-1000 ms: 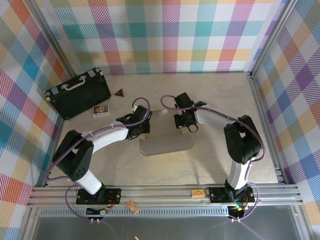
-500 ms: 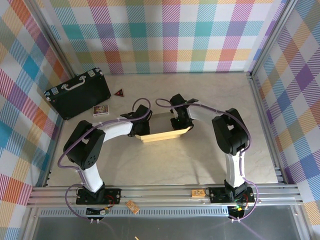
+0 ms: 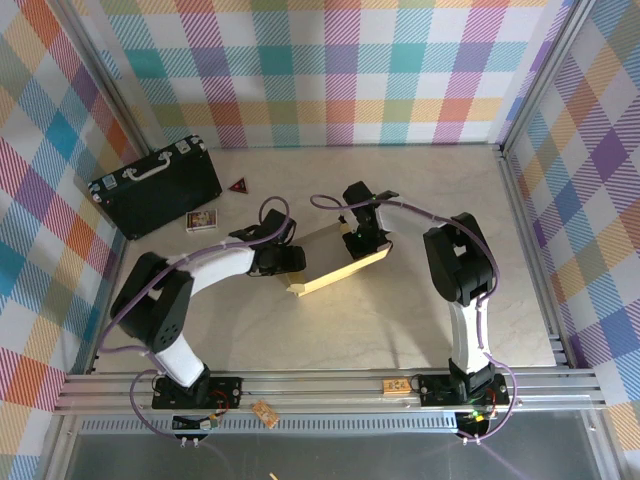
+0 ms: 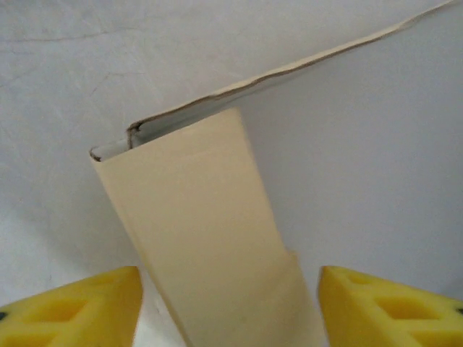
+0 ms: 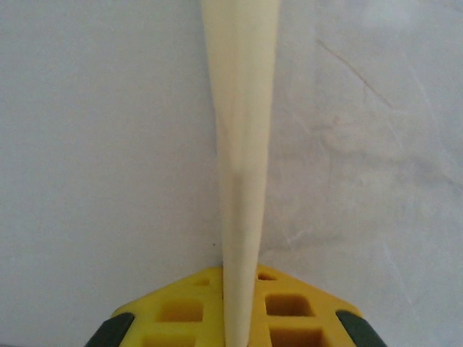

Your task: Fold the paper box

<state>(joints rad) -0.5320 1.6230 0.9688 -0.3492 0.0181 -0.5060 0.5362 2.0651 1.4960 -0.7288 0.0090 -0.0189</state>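
Observation:
The paper box (image 3: 335, 262) lies slanted in the middle of the table, tan side showing, its left end nearer to me than its right. My right gripper (image 3: 360, 238) sits at its far right edge. In the right wrist view the yellow fingers (image 5: 181, 311) are shut on the thin tan edge of the paper box (image 5: 242, 108), so my right gripper (image 5: 241, 307) holds it. My left gripper (image 3: 290, 260) is at the box's left end. In the left wrist view my left gripper (image 4: 230, 311) is open, and a tan flap of the paper box (image 4: 195, 217) stands between the fingers (image 4: 72, 307) with a gap on each side.
A black hard case (image 3: 157, 187) with a silver handle lies at the far left. A small card box (image 3: 202, 221) and a red triangle (image 3: 238, 184) lie beside it. An aluminium rail (image 3: 320, 385) runs along the near edge. Plaid walls close three sides.
My left gripper has opened and let go of the box's left end. The box has swung from level to slanted, left end toward me. The right gripper keeps its grip.

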